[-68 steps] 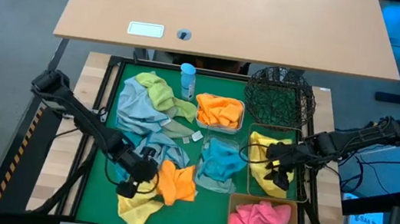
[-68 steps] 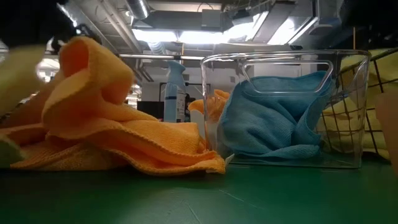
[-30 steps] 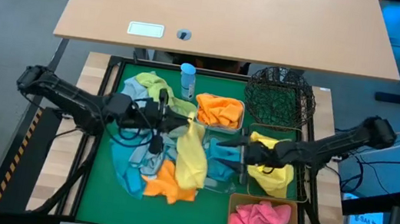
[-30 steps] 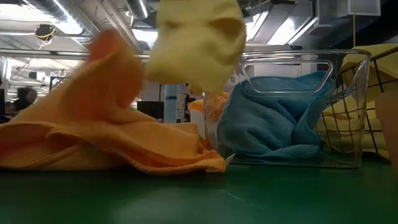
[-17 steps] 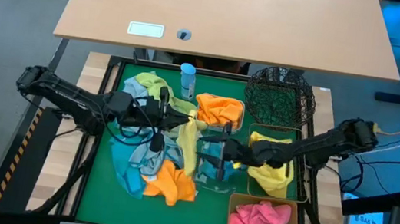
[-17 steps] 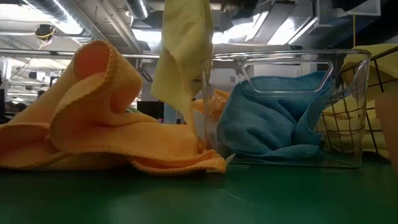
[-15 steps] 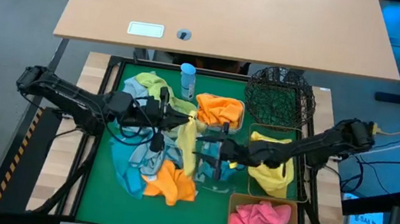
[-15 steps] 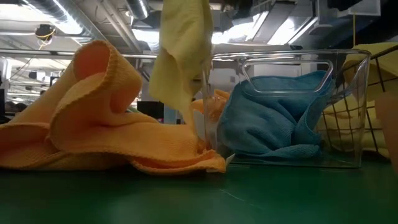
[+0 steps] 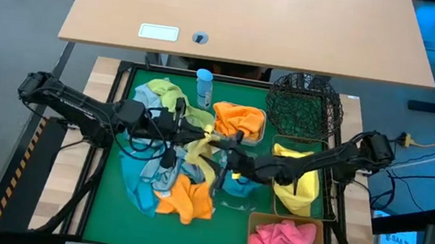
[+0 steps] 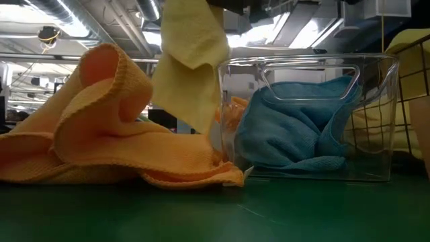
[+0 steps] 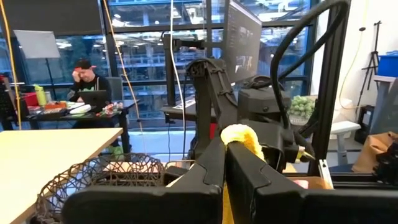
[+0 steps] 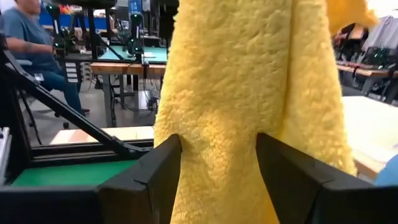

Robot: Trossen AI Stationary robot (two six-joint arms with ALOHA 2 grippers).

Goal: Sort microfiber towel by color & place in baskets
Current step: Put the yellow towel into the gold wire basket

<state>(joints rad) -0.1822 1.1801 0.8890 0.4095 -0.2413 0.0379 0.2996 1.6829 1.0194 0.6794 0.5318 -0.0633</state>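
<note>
over the green mat, a yellow towel hung pinched in the clenched left gripper, while the right gripper's spread fingers straddled it. releasing early could have dropped it short of the wire basket.

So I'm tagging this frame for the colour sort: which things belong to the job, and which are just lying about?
Part of the job:
- hanging yellow towel
- loose orange towel
- teal towel in the clear tub
- pink towel
- black mesh basket
- left tool, right tool

Lying about:
- blue-capped bottle
- white label on the desk
</note>
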